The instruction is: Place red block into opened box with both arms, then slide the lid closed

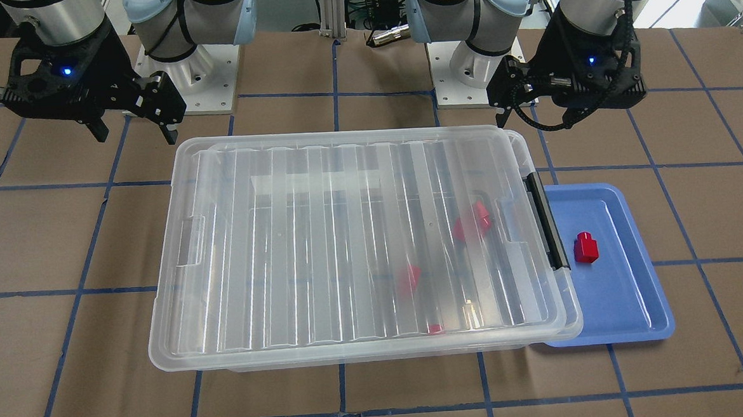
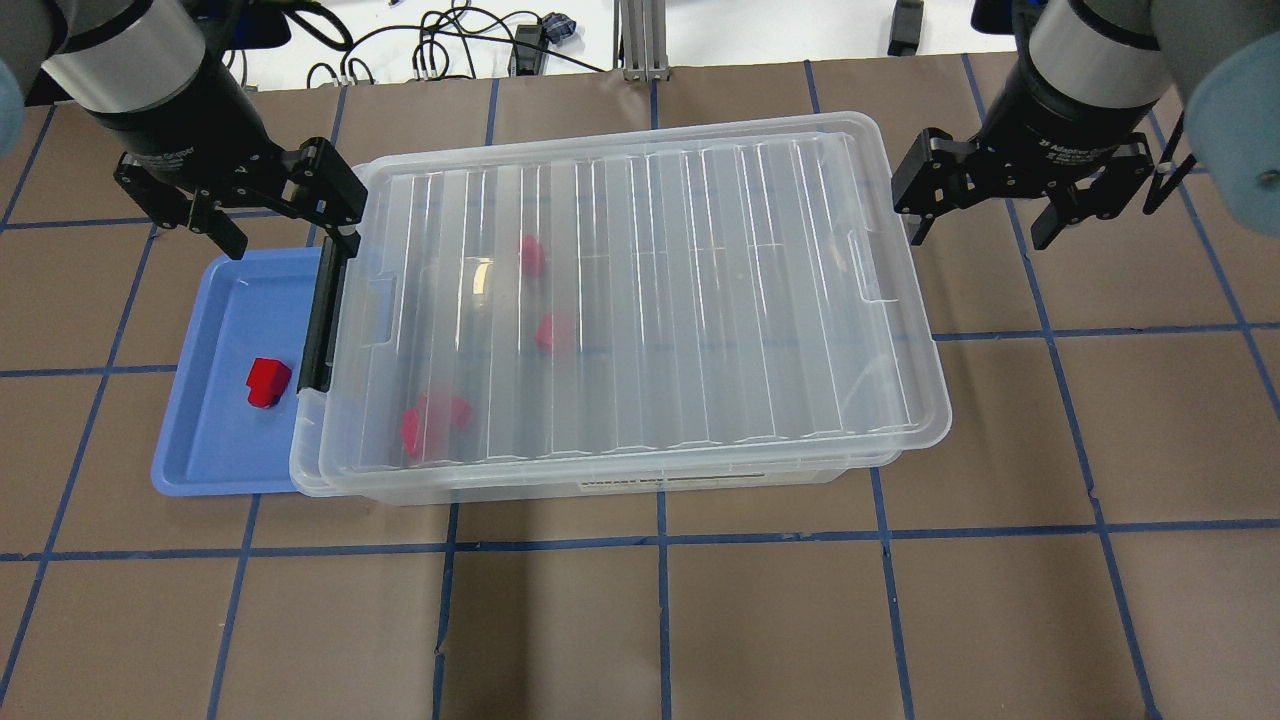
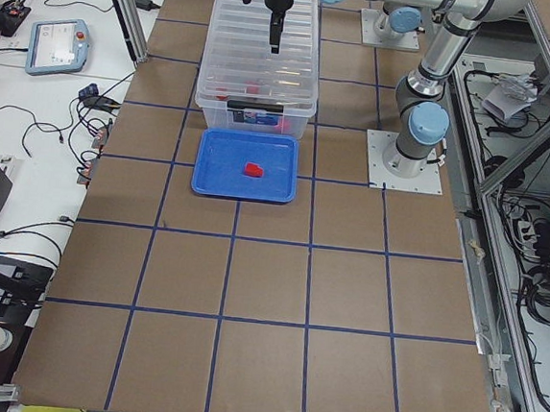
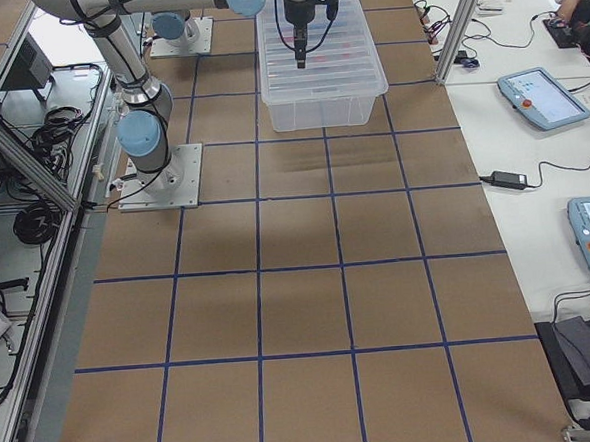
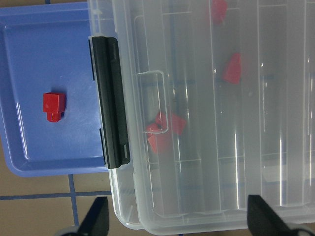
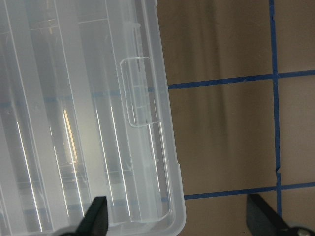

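my left gripper [image 2: 285, 225] and right gripper [image 2: 980, 215] hang, jaws spread, at either end of the box [image 2: 520, 488], likely to shift its lid [image 2: 650, 300]; the red block [image 2: 268, 383] sits in the tray [image 2: 215, 330] alongside.

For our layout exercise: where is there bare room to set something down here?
Bare: the table along the box's long side away from the arm bases, and past its end opposite the blue tray. Room in the tray beside the red block. Crowded: the box's other long side, by the left end effector and right end effector.
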### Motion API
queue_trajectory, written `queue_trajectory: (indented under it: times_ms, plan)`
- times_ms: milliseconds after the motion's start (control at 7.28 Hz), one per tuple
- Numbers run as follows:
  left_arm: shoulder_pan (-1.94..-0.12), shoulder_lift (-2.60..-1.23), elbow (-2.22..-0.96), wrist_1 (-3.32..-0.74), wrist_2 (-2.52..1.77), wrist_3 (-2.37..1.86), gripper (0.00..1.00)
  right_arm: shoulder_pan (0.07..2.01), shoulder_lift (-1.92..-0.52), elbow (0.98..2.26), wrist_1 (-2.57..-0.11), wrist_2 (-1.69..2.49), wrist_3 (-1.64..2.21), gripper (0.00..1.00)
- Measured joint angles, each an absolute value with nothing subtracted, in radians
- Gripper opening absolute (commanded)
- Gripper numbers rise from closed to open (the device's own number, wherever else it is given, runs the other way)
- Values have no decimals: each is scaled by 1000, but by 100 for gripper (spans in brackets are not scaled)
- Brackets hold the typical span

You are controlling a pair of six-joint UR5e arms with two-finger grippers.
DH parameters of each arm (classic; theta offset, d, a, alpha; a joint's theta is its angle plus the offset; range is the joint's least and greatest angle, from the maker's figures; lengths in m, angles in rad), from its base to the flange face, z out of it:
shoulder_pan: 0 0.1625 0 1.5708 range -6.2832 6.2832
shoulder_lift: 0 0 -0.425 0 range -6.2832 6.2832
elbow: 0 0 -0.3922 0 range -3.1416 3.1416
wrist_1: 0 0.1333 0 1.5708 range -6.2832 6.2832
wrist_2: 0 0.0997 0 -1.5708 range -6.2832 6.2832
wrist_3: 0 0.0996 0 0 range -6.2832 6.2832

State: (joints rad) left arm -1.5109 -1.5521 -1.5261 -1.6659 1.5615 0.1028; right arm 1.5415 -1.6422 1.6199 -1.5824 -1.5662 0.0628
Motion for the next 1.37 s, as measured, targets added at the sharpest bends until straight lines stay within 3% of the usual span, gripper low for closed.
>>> queue_trajectory:
  times_ms: [1374]
  plan:
    - [-1511,-1548,-1525,-1666,1561,103,100,1540,-1628,1632,-1597,-1566,33,100]
